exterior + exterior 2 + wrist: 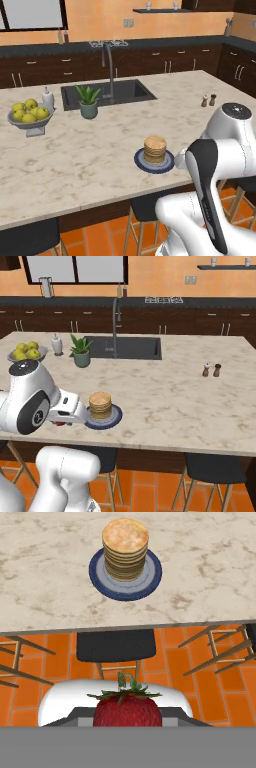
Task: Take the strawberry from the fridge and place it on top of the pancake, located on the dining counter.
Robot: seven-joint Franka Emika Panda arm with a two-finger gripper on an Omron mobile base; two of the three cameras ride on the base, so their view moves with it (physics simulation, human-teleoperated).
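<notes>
The strawberry [127,709], red with green leaves, sits at the bottom of the hand view, with my gripper [127,721] shut on it. It hangs over the orange floor, short of the dining counter [50,577] edge. Beyond that edge the pancake [125,549] stack stands on a dark blue plate [150,577]. From the right base camera, the gripper [61,422] shows a bit of red just left of the pancake [100,405], at the counter's near edge. The left base view has the pancake [155,149] left of my arm. The fridge is out of view.
A bowl of yellow-green fruit [29,114], a white bottle [48,99], a potted plant [88,101] and the inset sink [107,93] with its tap lie farther back. Salt and pepper shakers [211,370] stand to the right. A dark stool [116,647] is tucked under the counter edge.
</notes>
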